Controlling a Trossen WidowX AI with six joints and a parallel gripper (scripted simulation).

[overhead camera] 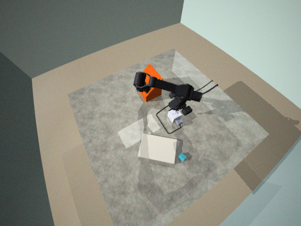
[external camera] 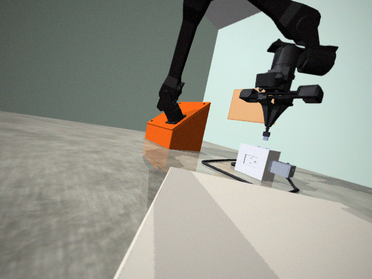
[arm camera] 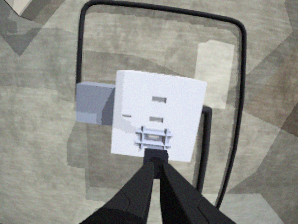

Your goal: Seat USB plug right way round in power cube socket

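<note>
The power cube is white, with slots in its faces and a grey-blue block on one side. My gripper points down above it, shut on the USB plug. The plug is black with a pale metal end pointing down. In the exterior view a gap shows between that end and the cube's top, so the plug is out of the socket. The socket, framed by thin pale rails, shows just ahead of the plug in the wrist view. Which way round the plug is, I cannot tell.
A black cable loops around the cube on the table. A cream box lies nearby, with a small cyan cube beside it. The arm's base stands on an orange wedge.
</note>
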